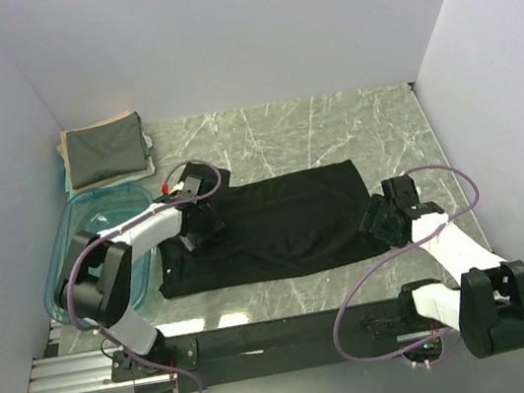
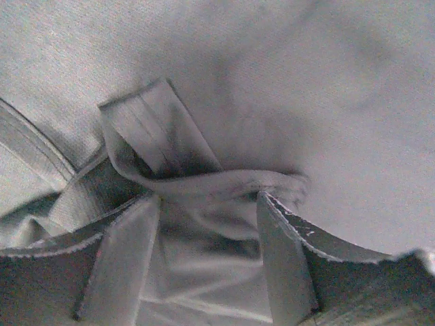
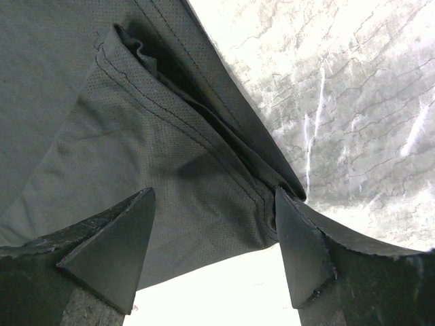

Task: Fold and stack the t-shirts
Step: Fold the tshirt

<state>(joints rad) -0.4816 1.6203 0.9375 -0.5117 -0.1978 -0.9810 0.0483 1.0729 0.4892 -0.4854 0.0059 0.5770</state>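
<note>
A plain black t-shirt (image 1: 286,223) lies spread across the middle of the marble table. My left gripper (image 1: 201,223) is low over its left part. In the left wrist view the jaws stand apart, and this gripper (image 2: 207,204) straddles a raised fold of the shirt's cloth (image 2: 204,180). My right gripper (image 1: 385,217) is at the shirt's near right corner. In the right wrist view this gripper (image 3: 214,204) is open, with the hemmed corner (image 3: 204,170) between its fingers (image 3: 302,251). A folded dark grey-green shirt (image 1: 105,151) lies on a beige one (image 1: 68,137) at the far left corner.
A clear blue plastic tub (image 1: 71,249) stands at the left edge, beside the left arm. White walls close in the table (image 1: 331,126) on three sides. Bare marble (image 3: 353,102) shows right of the shirt's corner.
</note>
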